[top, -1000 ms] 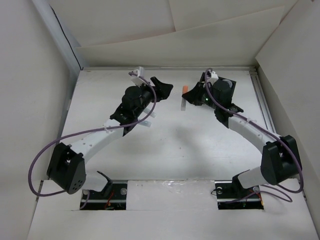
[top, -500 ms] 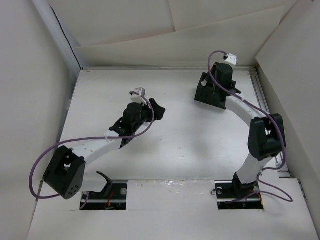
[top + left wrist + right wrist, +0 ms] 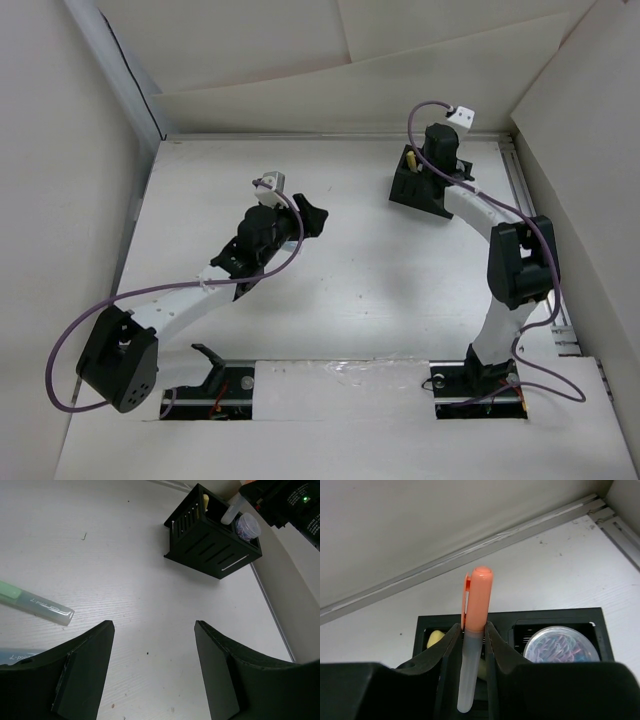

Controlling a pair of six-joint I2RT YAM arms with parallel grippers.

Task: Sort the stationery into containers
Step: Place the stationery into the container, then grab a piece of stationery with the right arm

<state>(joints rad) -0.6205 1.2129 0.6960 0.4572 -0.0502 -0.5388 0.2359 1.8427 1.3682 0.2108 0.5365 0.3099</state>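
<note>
My right gripper [image 3: 472, 626] is shut on the orange-white marker [image 3: 479, 595] and holds it upright over the black two-compartment box [image 3: 505, 617]. A yellow marker [image 3: 436, 638] stands in the box's left compartment. A clear round tub of coloured clips lies in the right compartment. In the top view the right gripper [image 3: 425, 175] is over the box [image 3: 410, 192] at the back right. My left gripper [image 3: 155, 625] is open and empty above bare table. A mint green marker [image 3: 35, 605] and a light blue marker [image 3: 15, 657] lie to its left. The blue-white roll is out of view.
The box stands close to the table's right rail [image 3: 525, 210] and back wall [image 3: 330, 135]. The left arm [image 3: 250, 245] reaches over the table's middle left and hides the two loose markers in the top view.
My right gripper has taken the orange-white marker off the table and carried it back over the box. My left gripper has drawn back toward the near left.
</note>
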